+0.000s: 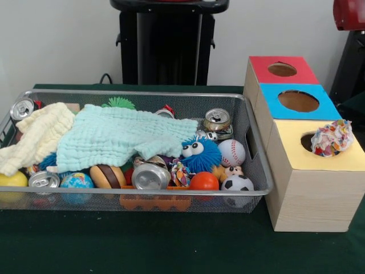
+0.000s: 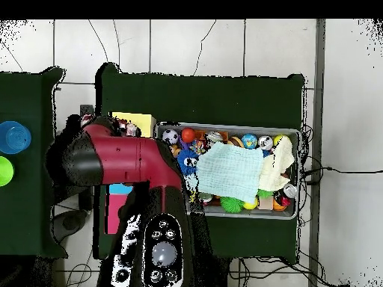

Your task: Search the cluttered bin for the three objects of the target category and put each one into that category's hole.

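Front view: light even, soft, quite bright; wall pale, no hard shadows. Small glare on can tops (image 1: pixel 147 175) in bin (image 1: pixel 255 142). Overhead view: floor bright, almost washed; table cloth (image 2: pixel 224 93) very dark, little detail. Arm (image 2: pixel 131 161) slightly soft.

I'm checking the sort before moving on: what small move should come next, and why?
Probably nudge the knotted rag toy down through the yellow box's hole: it seems to rest on the rim, mostly above the top, not dropped in. A similar toy waits in the bin.
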Robot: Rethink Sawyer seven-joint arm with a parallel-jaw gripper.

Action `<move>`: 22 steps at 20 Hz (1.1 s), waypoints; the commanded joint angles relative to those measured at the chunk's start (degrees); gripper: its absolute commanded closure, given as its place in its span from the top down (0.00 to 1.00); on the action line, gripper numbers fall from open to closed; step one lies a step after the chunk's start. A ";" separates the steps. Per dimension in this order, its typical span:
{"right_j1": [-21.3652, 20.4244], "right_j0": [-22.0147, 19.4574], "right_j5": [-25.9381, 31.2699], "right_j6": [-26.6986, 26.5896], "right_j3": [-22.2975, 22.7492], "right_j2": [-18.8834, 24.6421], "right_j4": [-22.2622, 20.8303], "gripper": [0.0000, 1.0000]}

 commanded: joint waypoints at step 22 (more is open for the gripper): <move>7.99 -2.74 -11.33 6.15 1.60 2.54 -5.60 0.00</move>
